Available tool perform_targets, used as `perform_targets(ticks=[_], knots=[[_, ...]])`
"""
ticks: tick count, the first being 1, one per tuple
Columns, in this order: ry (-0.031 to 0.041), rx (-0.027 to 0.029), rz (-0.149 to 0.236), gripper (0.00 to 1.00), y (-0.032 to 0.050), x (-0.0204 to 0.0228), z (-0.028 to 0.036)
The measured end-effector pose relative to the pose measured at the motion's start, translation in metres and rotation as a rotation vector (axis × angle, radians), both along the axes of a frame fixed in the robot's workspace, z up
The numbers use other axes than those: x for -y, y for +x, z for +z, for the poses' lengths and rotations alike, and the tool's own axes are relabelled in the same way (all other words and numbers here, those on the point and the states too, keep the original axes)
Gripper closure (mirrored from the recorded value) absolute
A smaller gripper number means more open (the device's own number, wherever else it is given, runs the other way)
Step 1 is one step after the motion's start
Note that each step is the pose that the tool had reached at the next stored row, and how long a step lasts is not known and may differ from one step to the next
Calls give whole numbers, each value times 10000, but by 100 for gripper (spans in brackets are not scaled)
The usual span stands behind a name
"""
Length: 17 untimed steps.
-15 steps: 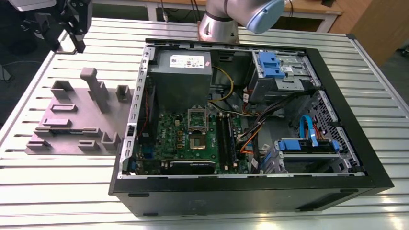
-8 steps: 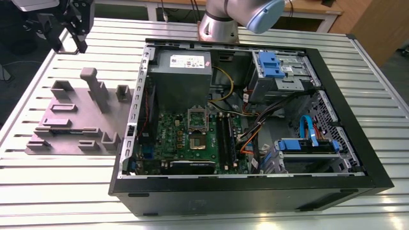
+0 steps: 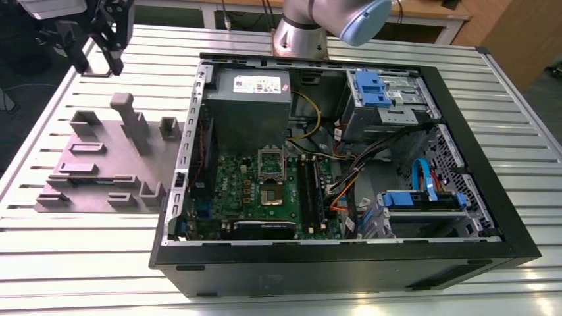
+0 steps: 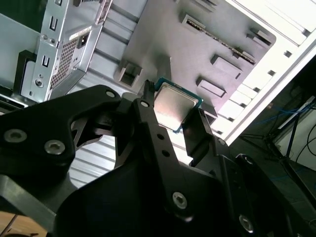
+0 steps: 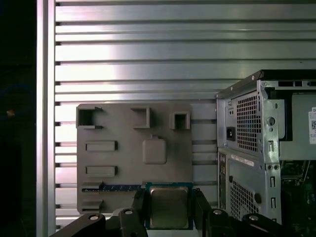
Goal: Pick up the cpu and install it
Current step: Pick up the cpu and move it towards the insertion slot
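Note:
The cpu (image 5: pixel 169 207), a small square chip with a shiny silver top and a thin blue-green rim, sits between the black fingers of my gripper (image 5: pixel 169 203), which is shut on its two opposite edges. In the second wrist view the cpu (image 4: pixel 176 104) shows tilted in the same grip of the gripper (image 4: pixel 175 111). The gripper (image 3: pixel 99 64) hangs high over the table's far corner at the exterior view's left, above and beyond the grey fixture plate (image 3: pixel 97 168). Inside the open computer case, the motherboard's socket (image 3: pixel 271 191) lies with its silver hinged frame (image 3: pixel 270 161) raised.
The open black computer case (image 3: pixel 351 263) fills the middle and the exterior view's right of the slatted metal table (image 3: pixel 88 250). It holds a grey power supply box (image 3: pixel 250 99), blue drive brackets (image 3: pixel 373 89) and loose cables (image 3: pixel 351 178). The fixture plate (image 5: pixel 123 163) carries raised blocks and posts.

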State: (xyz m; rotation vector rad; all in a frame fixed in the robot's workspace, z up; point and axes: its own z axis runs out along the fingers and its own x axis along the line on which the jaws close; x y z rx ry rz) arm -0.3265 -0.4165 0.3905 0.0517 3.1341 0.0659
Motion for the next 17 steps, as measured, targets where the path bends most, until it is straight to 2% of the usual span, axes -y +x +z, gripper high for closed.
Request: perform_targets(ticks=[8,17], knots=[[1,-11,-1,53,118,11,-2],[0,-11,-2,53,127,11,-3]])
